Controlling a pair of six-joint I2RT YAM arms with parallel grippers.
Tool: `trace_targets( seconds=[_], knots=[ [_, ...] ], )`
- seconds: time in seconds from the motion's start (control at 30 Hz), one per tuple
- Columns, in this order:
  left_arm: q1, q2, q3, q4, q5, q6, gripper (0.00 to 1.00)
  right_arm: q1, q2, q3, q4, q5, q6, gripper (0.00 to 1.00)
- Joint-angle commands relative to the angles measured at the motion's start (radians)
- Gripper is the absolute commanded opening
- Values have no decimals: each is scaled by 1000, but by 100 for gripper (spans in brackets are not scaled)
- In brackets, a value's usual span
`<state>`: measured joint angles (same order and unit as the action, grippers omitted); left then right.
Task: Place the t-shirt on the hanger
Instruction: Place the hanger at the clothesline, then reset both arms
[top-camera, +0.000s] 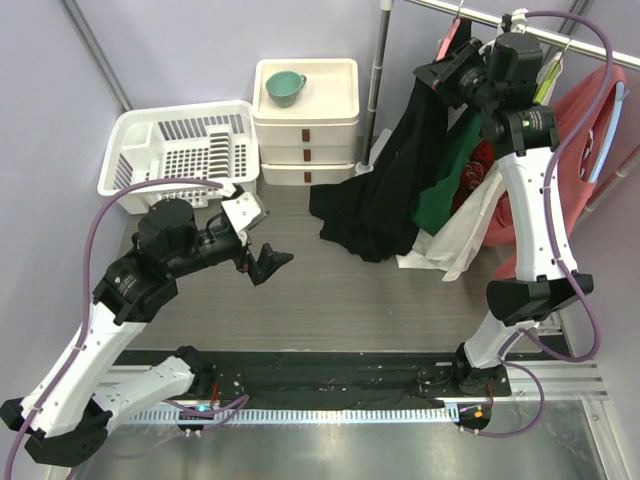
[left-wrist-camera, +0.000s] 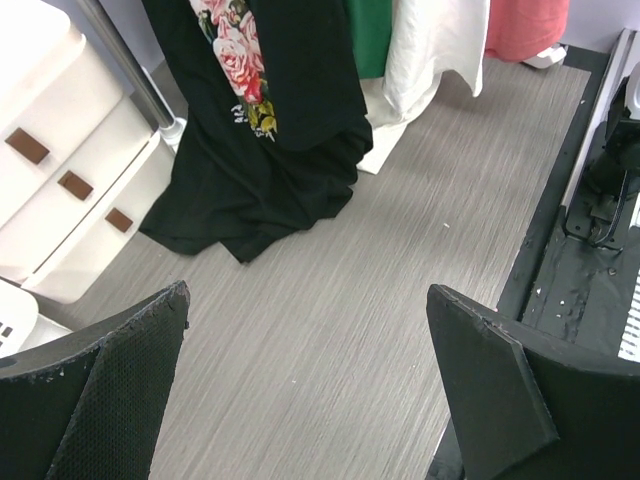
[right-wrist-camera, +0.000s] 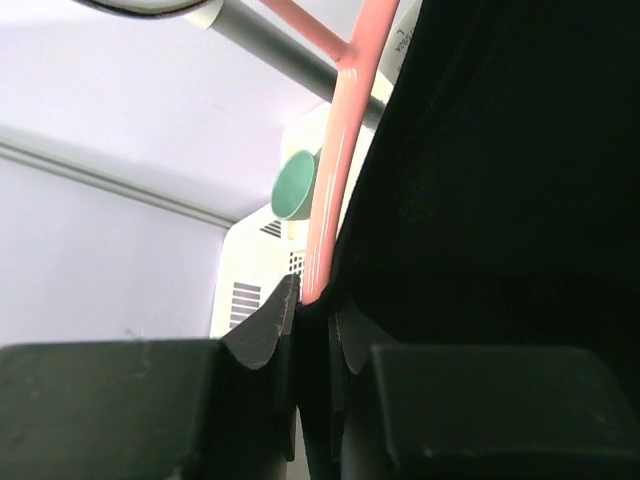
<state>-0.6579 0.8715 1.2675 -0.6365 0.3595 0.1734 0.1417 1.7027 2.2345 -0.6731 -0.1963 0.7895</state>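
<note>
The black t-shirt (top-camera: 385, 190) hangs from the rail area at the back right, and its lower part is piled on the table. The left wrist view shows a rose print on the t-shirt (left-wrist-camera: 262, 150). My right gripper (top-camera: 432, 75) is raised to the shirt's top. In its wrist view the right gripper (right-wrist-camera: 315, 320) is shut on black t-shirt (right-wrist-camera: 500, 200) fabric, and the pink hanger (right-wrist-camera: 335, 180) arm runs down into the fingertips. A bit of the hanger (top-camera: 448, 38) shows by the rail. My left gripper (top-camera: 262, 262) hovers open and holds nothing, left of the shirt. The left gripper (left-wrist-camera: 310, 330) sees bare table.
A metal rail (top-camera: 540, 25) crosses the back right with a green garment (top-camera: 445, 190), a white one (top-camera: 465, 235) and a salmon-red one (top-camera: 590, 105). White drawers (top-camera: 305, 125) carry a teal cup (top-camera: 285, 88). A white dish rack (top-camera: 180, 150) sits at the back left.
</note>
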Motion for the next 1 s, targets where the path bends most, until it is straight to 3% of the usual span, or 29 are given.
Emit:
trace_targets(
  seconds=[0.0, 0.2, 0.23, 0.3, 0.33, 0.4, 0.5, 0.53, 0.57, 0.8, 0.97],
  knots=[
    [6, -23, -28, 52, -2, 8, 100, -4, -51, -42, 178, 54, 20, 1],
    [6, -31, -49, 46, -22, -5, 100, -13, -90, -157, 178, 66, 22, 1],
    [6, -31, -51, 46, -25, -3, 100, -13, -95, -176, 181, 64, 20, 6],
    [6, -34, -56, 41, -31, -3, 100, -13, -109, -190, 184, 45, 4, 19],
    [6, -32, -57, 43, -48, -5, 100, -13, -115, -197, 190, 32, -1, 37],
    [6, -26, -57, 26, -66, -12, 100, -13, -139, -225, 213, 11, -24, 44],
    [10, -9, -39, -15, -96, -43, 100, -13, -187, -248, 228, -18, -83, 77],
    [20, 6, -33, -29, -97, -69, 100, -14, -219, -254, 225, -20, -104, 92],
    [29, 14, -19, -41, -87, -80, 100, -13, -238, -262, 225, -15, -120, 98],
    [164, 87, 78, -135, -42, -242, 100, -13, -481, -407, 207, 9, -315, 100],
    [315, 244, 285, -357, -13, -284, 100, -13, -615, -447, 46, -135, -553, 99]
  ],
)
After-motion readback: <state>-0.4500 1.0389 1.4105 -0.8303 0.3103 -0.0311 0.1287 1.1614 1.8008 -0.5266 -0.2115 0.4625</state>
